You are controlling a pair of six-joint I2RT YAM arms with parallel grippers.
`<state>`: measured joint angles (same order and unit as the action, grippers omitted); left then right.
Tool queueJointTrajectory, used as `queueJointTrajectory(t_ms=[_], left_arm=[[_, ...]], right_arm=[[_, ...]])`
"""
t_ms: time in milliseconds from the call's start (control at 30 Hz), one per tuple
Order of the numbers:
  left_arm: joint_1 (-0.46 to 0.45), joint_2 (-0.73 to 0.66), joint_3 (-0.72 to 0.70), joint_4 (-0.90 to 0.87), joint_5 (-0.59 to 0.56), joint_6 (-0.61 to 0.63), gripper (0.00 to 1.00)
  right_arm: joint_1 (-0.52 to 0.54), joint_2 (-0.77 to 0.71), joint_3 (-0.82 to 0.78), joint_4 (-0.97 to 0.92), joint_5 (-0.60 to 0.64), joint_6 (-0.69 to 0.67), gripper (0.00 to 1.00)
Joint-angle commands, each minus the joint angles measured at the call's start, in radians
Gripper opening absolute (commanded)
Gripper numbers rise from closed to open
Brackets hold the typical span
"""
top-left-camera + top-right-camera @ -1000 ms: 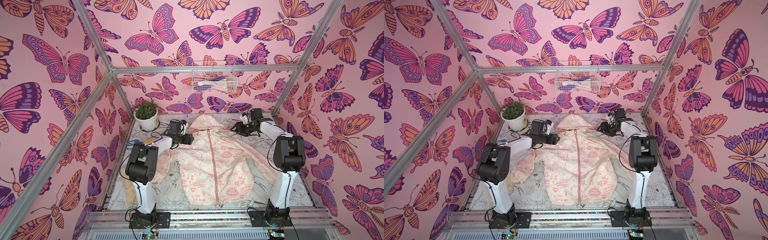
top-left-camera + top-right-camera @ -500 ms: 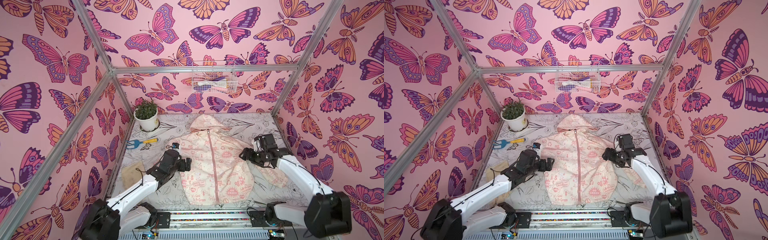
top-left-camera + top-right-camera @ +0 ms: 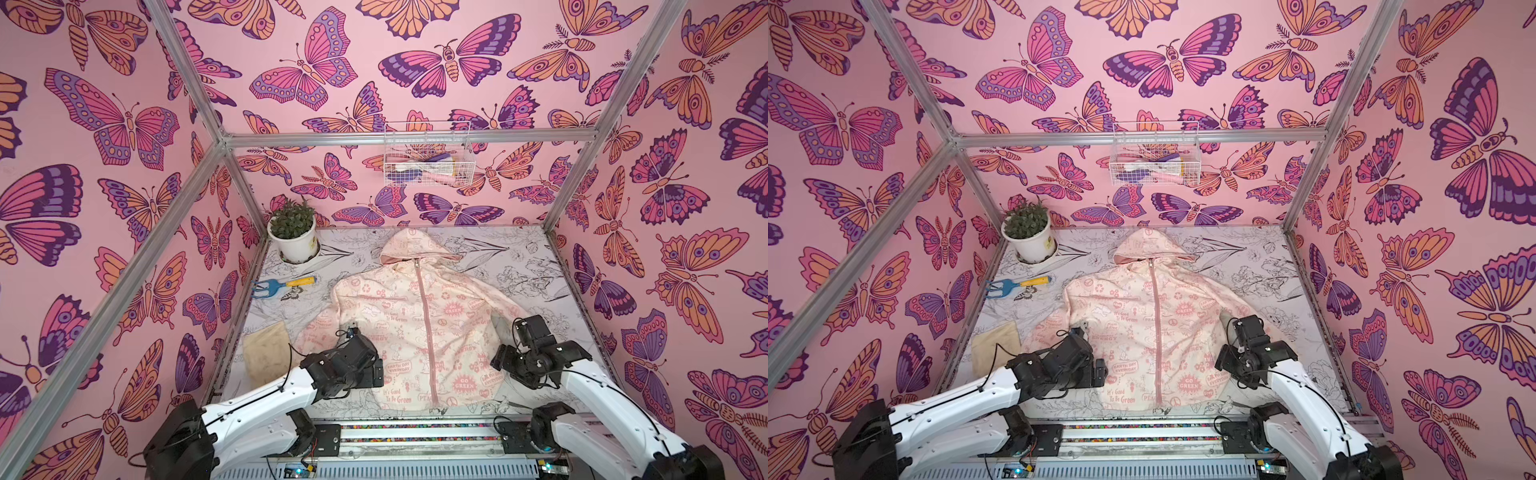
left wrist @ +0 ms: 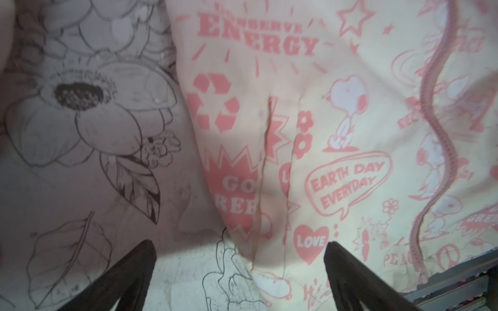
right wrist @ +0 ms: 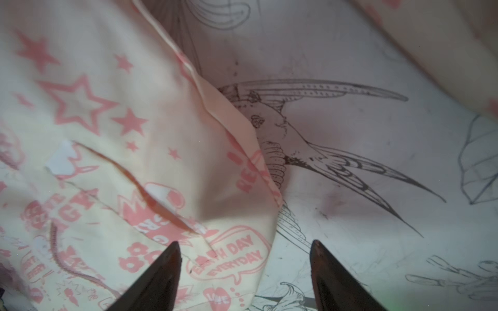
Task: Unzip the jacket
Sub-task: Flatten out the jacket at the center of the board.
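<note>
Across the middle of the bench (image 3: 528, 270), spread flat and front up: the jacket (image 3: 415, 324), hood toward the back wall, hem toward the arm bases, sleeves angled out to either side. Down its front from collar to hem, the pink zipper (image 3: 426, 320), closed along its whole length in both top views. Pull probably up at the collar, though too small to tell for certain.

On the left arm's side, low over the lower part of the jacket: the left hand (image 3: 377, 371), pointing toward the zipper. From the left wrist view, fingers (image 4: 129, 280) spread wide apart, nothing between them. Ahead of them, the jacket's side edge and hem corner, printed with a recycling sign, "EARTH DAY EVERYDAY" and a "LOVE" heart. Bare bench alongside that edge, and the zipper running wavy farther across the cloth.

On the right arm's side, at the jacket's lower edge below the sleeve: the right hand (image 3: 503, 365). From the right wrist view, fingers (image 5: 161, 280) parted and clamped on nothing, one tip over printed cloth, its mate over bare bench beside a drawn swallow. Contact with the cloth not clear from any view.

Back left corner of the bench: a potted plant (image 3: 293, 232) in a white pot. Between plant and left sleeve, lying flat: a blue garden fork (image 3: 282, 286) with a yellow handle. Along the left edge, near the left arm: a beige glove (image 3: 266, 353). High on the back wall, above the hood: a white wire basket (image 3: 426, 162).
</note>
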<state>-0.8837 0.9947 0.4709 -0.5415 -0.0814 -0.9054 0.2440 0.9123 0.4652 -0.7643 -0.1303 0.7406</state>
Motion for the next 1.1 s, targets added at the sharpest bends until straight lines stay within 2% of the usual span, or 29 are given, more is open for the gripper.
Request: queueJointTrajectory(t_ms=[0,167,233,333,367,433,533,600,667,767,833,933,967,1000,1033,1067], left_arm=[[-0.034,-0.010,-0.042,-0.088,-0.041,-0.142,1.00],[-0.049,0.043,-0.042,-0.039,-0.081,-0.234,0.93],[-0.051,0.078,-0.044,0.048,-0.067,-0.245,0.88],[-0.053,0.159,-0.043,0.164,-0.029,-0.250,0.77],[-0.055,0.189,-0.037,0.184,-0.020,-0.247,0.70],[-0.062,0.230,-0.015,0.187,-0.017,-0.234,0.46],[-0.063,0.233,0.040,0.127,-0.026,-0.178,0.13],[-0.064,0.209,0.124,-0.007,-0.074,-0.129,0.00],[-0.061,0.193,0.222,-0.141,-0.134,-0.075,0.00],[-0.008,0.209,0.374,-0.272,-0.168,0.058,0.00],[0.091,0.256,0.460,-0.293,-0.093,0.180,0.00],[0.271,0.412,0.605,-0.286,0.038,0.357,0.00],[0.328,0.480,0.678,-0.287,0.067,0.410,0.00],[0.371,0.548,0.745,-0.288,0.098,0.453,0.02],[0.412,0.632,0.833,-0.302,0.133,0.495,0.15],[0.443,0.709,0.939,-0.343,0.144,0.523,0.29]], right_arm=[[0.006,0.024,-0.027,0.058,0.007,0.031,0.73],[0.006,0.050,-0.048,0.136,-0.043,0.014,0.65],[0.007,0.042,-0.050,0.154,-0.058,0.001,0.57],[0.006,0.007,-0.052,0.156,-0.063,-0.009,0.32],[0.006,-0.009,-0.052,0.145,-0.056,-0.010,0.19],[0.006,-0.045,-0.046,0.116,-0.058,-0.013,0.00],[0.006,-0.125,-0.004,0.022,-0.097,-0.020,0.00],[0.006,-0.180,0.064,-0.081,-0.079,-0.014,0.00],[0.006,-0.200,0.139,-0.125,-0.054,-0.008,0.00],[0.005,-0.081,0.281,-0.109,-0.031,-0.055,0.00],[0.004,0.071,0.382,-0.070,-0.037,-0.095,0.00],[-0.012,0.323,0.552,0.039,-0.106,-0.135,0.00],[-0.021,0.420,0.620,0.071,-0.128,-0.139,0.03],[-0.032,0.503,0.688,0.088,-0.161,-0.144,0.16],[-0.046,0.605,0.774,0.084,-0.214,-0.156,0.35],[-0.062,0.708,0.873,0.059,-0.267,-0.164,0.44]])
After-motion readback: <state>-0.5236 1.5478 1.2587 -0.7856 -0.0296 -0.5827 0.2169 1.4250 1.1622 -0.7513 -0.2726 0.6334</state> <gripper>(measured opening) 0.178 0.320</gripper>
